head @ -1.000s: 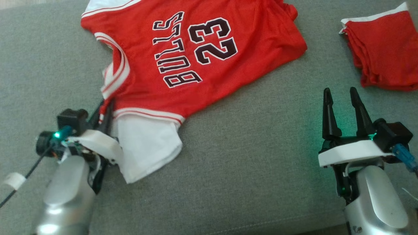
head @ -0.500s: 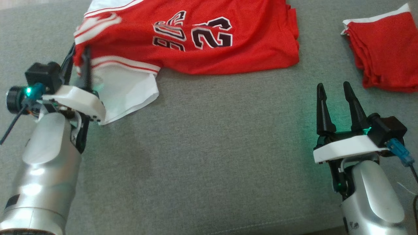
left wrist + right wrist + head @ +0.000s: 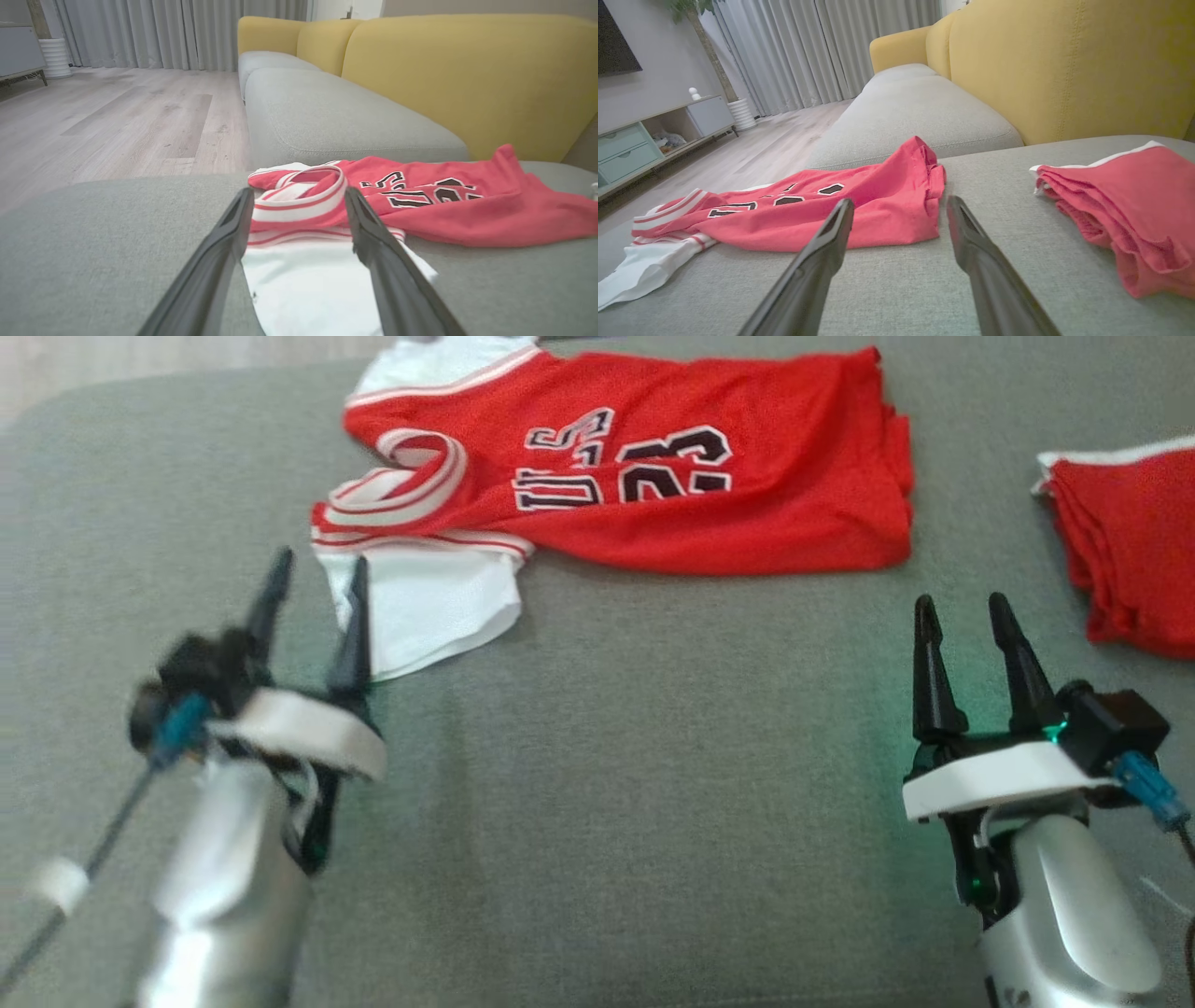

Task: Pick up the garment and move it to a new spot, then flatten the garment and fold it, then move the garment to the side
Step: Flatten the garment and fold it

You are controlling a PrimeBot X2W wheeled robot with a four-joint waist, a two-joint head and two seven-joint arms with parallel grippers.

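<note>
The left gripper is spread and empty just before the white sleeve of the jersey, which lies folded across the grey sofa seat. The right gripper is spread and empty too. The left wrist view adds the jersey's curled striped collar. The right wrist view adds layered folds in the red shorts.

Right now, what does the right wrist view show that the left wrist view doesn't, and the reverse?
Right wrist view: the right gripper, open, with a folded red garment to its right and a low cabinet by the far wall.
Left wrist view: the left gripper, open and holding nothing, framing the striped trim of the jersey, curled into a loop.
Both: the jersey lying on the grey seat cushion, the yellow backrest, the curtains and the wood floor.
</note>
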